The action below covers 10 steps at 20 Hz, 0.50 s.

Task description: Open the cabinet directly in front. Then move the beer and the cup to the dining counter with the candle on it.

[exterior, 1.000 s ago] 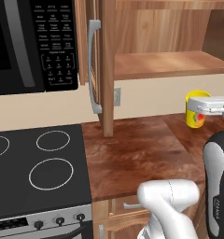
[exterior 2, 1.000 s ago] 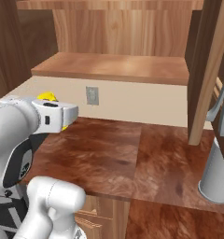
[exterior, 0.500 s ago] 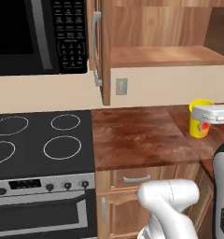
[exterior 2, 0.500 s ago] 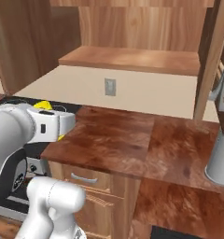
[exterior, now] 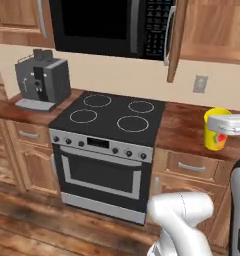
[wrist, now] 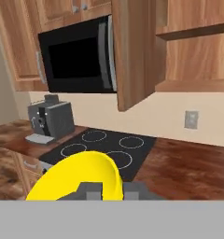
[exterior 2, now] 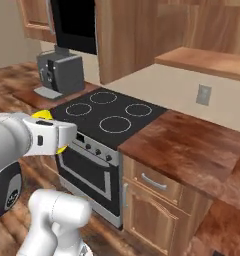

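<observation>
One thing could spoil this: the gripper (exterior: 223,131) is nearly closed on the rim of the cup (exterior: 215,129), a thin hold, so a swing of the base could knock it loose. You have the cup upright at the fingertips of the gripper, right of the stove (exterior: 114,116), over the counter (exterior: 184,127).

No text, brand, number or sign can be read. The keypad of the microwave (exterior: 117,25), above the stove (exterior: 111,114), carries rows of pale marks too small to be made out, and the red-orange mark on the cup (exterior: 215,131), right of the stove, forms no legible letters.
</observation>
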{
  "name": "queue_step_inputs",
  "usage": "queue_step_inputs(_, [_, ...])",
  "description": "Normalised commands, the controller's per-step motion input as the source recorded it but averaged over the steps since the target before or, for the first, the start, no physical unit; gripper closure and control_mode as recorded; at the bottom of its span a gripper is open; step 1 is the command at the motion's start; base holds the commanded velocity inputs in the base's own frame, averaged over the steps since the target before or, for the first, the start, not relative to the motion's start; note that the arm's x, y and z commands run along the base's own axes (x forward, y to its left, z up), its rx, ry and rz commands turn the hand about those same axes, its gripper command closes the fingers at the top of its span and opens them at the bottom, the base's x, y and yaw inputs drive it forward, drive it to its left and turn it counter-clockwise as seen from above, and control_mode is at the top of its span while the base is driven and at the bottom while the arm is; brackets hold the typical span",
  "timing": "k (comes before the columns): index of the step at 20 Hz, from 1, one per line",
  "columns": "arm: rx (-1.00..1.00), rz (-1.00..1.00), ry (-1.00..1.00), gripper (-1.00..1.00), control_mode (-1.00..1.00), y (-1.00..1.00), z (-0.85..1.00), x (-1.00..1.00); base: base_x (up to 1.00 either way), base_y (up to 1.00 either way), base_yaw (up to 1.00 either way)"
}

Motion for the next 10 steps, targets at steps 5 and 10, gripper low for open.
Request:
queue_step_inputs(5, [0.00, 0.00, 0.00, 1.00, 1.00, 0.00, 0.00, 0.00, -0.06, 0.00, 0.92])
queue_step_inputs(10, [0.00, 0.00, 0.00, 1.00, 1.00, 0.00, 0.00, 0.00, -0.01, 0.02, 0.95])
